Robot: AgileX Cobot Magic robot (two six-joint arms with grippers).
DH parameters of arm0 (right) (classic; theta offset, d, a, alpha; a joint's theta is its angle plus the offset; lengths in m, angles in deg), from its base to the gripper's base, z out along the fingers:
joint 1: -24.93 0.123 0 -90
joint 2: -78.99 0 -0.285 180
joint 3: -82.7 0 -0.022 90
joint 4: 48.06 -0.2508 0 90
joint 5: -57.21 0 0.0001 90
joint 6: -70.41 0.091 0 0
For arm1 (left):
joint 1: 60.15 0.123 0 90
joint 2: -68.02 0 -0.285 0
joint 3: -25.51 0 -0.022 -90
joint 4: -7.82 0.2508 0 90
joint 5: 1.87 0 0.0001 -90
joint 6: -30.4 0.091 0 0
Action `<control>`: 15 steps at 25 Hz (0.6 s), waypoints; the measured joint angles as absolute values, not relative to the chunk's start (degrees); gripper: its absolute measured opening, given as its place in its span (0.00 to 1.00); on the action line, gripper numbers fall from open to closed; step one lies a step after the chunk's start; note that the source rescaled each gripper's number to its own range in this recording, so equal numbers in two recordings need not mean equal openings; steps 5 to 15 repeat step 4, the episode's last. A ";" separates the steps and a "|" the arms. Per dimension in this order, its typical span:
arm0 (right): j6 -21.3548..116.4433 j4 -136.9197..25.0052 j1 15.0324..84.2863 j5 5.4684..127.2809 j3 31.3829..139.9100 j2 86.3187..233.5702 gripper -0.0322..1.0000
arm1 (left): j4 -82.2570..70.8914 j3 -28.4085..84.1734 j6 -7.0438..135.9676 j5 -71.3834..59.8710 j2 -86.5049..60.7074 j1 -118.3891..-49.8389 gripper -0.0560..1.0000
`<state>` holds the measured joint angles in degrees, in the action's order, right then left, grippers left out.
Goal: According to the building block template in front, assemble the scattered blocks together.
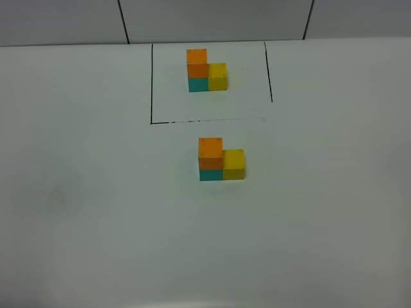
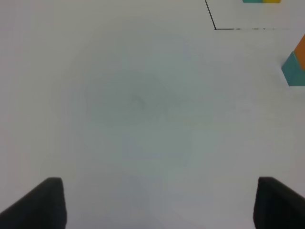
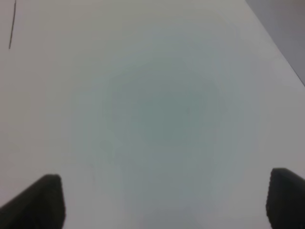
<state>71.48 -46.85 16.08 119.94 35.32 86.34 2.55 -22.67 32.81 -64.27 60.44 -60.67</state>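
The three scattered blocks stood together near the middle of the white bench (image 1: 77,212): the orange cube (image 1: 210,151) sat on top of the teal cube (image 1: 210,174), and the yellow cube (image 1: 234,164) stood on the bench touching the teal one's right side in the high view. Just beyond them, inside the black outline (image 1: 151,83) drawn on the bench, stood the building block template (image 1: 206,70), the same L with orange over teal and yellow alongside. As far as I could judge from the high view, my copy matched it in colour order and in shape, so I took the assembling step as done and the work as being at its end. Neither of my arms showed in the high view. My left pincer (image 2: 159,202) hung over bare bench with its dark fingertips (image 2: 40,202) wide apart and nothing between them; only the teal and orange corner of my stack showed at the edge of that wrist view, well apart from the fingers. My right pincer (image 3: 164,200) was likewise spread and empty over bare bench, with no block in its wrist view. The next move, I judged, called for little: keep both pincers clear of the stack so that the orange cube is not knocked off, and check that the faces sit flush.
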 joint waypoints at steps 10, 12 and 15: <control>71.48 -46.85 16.08 119.94 35.32 86.34 0.73 | 2.55 -22.67 32.81 -64.27 60.44 -60.67 0.83; 71.48 -46.85 16.08 119.94 35.32 86.34 0.73 | 2.55 -22.67 32.81 -64.27 60.44 -60.67 0.83; 71.48 -46.85 16.08 119.94 35.32 86.34 0.73 | 2.55 -22.67 32.81 -64.27 60.44 -60.67 0.83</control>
